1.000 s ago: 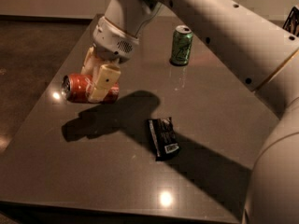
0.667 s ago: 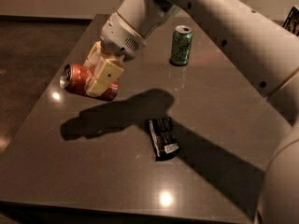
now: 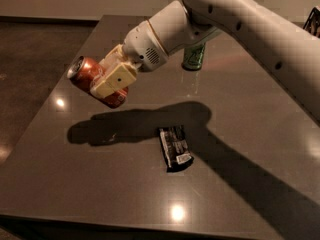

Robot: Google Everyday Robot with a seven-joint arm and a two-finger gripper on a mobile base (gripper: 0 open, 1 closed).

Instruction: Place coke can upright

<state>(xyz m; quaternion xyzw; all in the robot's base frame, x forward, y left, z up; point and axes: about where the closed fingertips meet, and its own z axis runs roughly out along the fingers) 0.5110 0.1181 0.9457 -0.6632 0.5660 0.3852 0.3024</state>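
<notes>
Camera view, ten o'clock: gripper clamped across the middle of the coke can, held on its side in the air above the table, silver top aimed toward ten o'clock. Toward twelve o'clock, green can upright behind the arm; near six o'clock, dark packet lying flat.
</notes>
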